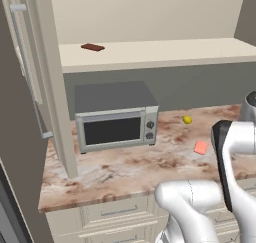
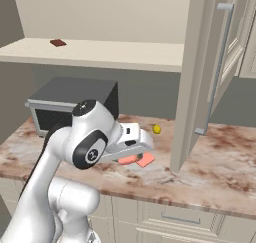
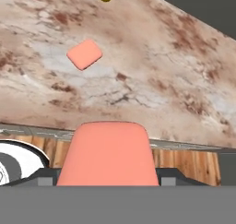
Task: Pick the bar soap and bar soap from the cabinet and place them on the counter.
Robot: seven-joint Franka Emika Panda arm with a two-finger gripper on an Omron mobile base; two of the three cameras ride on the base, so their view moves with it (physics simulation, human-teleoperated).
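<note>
A salmon-pink bar soap sits between the fingers of my gripper, which is shut on it. From the right base camera, the gripper hangs low over the counter with the held bar soap under it. The other bar soap lies flat on the marbled counter, just ahead of the gripper, also seen as a bar soap and a bar soap. The cabinet stands open above.
A grey microwave stands on the counter at the left. A small yellow ball rests near the back wall. A dark brown slab lies on the cabinet shelf. An open cabinet door hangs over the counter's right part.
</note>
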